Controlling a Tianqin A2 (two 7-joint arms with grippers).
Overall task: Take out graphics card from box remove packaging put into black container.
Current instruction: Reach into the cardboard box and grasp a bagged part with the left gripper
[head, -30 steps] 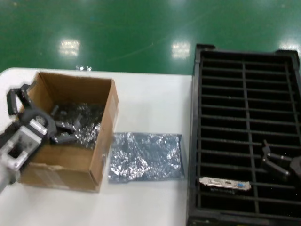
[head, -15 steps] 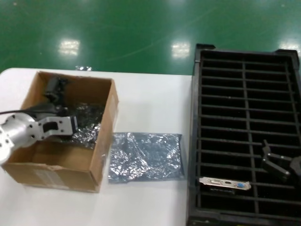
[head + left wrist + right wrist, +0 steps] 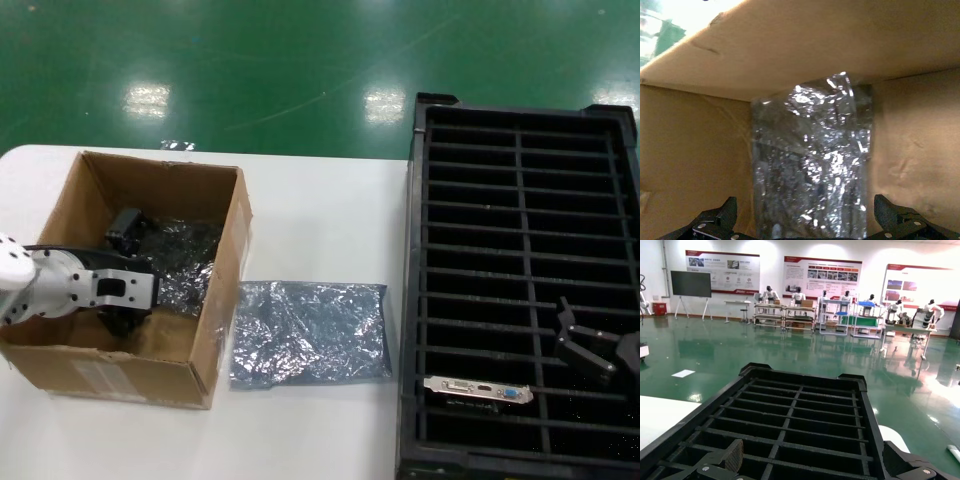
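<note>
The brown box [image 3: 120, 370] stands at the table's left. My left gripper [image 3: 133, 273] is down inside it, open, with one finger on each side of a shiny silver-grey packaging bag [image 3: 188, 262]. In the left wrist view that bag [image 3: 812, 165] lies on the box floor, between the spread fingers of the left gripper [image 3: 805, 216]. I cannot tell what the bag holds. One graphics card [image 3: 478, 389] stands in a near slot of the black container [image 3: 415, 250], bracket up. My right gripper [image 3: 578, 338] hovers open over the container [image 3: 800, 377], holding nothing.
A flat silver-grey bag [image 3: 310, 330] lies on the white table [image 3: 330, 210] between box and container. The green floor lies beyond the table's far edge. The box's walls close in tightly around my left gripper.
My left arm has swung into the box and lowered, and its gripper now straddles the bag. The right arm, the loose bag and the card in the tray have not moved.
</note>
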